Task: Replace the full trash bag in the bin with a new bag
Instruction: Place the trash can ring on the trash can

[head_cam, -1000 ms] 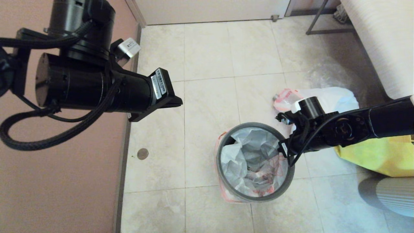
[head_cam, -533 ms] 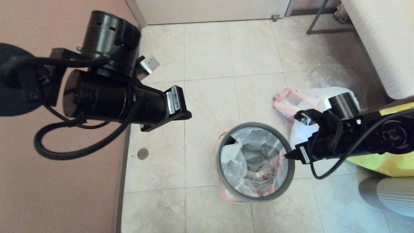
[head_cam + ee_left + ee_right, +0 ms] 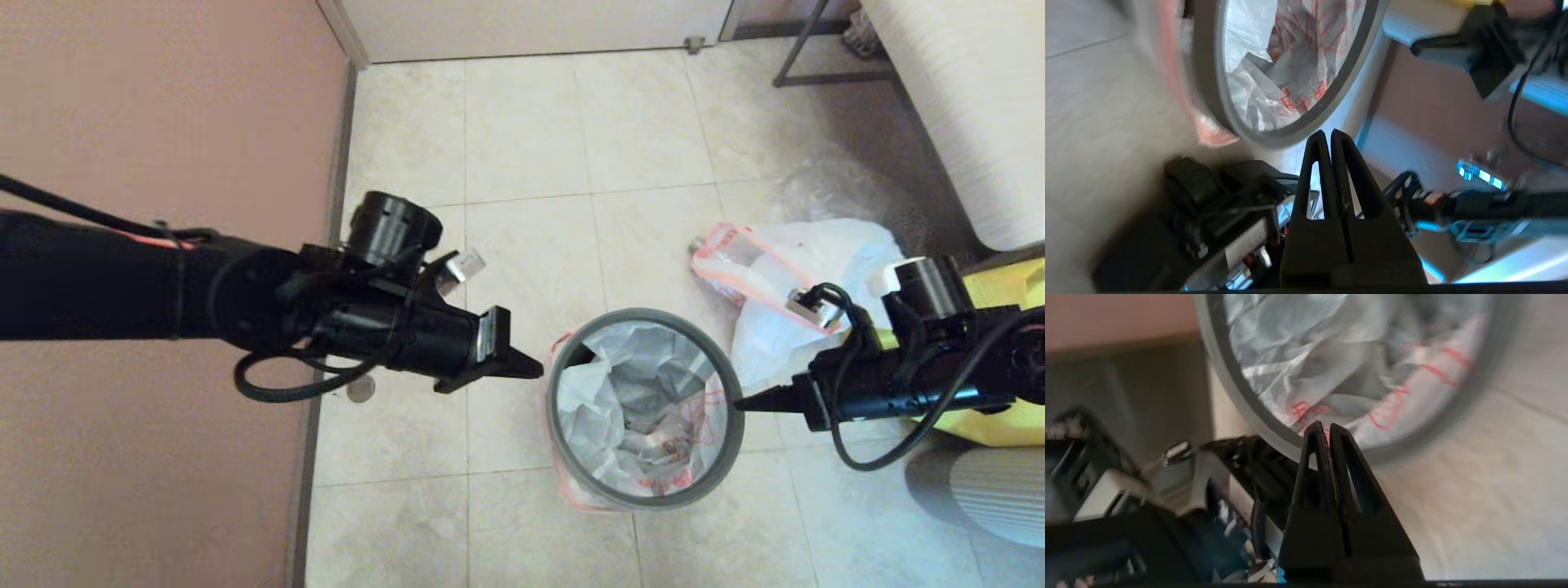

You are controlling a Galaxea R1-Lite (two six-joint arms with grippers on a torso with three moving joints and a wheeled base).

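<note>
The bin (image 3: 562,425) stands on the tiled floor with its grey hoop (image 3: 645,314) on the rim. Inside it hangs the new bag (image 3: 620,408), translucent white with red print; its pink-orange hem (image 3: 571,498) spills over the outside. The full trash bag (image 3: 784,278) lies on the floor behind the bin to the right. My left gripper (image 3: 539,369) is shut and empty, its tip just left of the hoop. My right gripper (image 3: 739,402) is shut and empty, its tip at the hoop's right edge. In the wrist views the hoop (image 3: 1290,134) (image 3: 1257,416) lies beyond each tip.
A yellow fabric bag (image 3: 992,408) lies on the floor under my right arm. A pink wall (image 3: 163,98) runs along the left and a round floor cap (image 3: 359,389) sits near it. A white striped cushion (image 3: 963,98) and a metal leg (image 3: 796,49) are at the far right.
The left arm has swung down from high near the wall to the bin's left rim. The right gripper has drawn back from over the rim to its right edge and shut.
</note>
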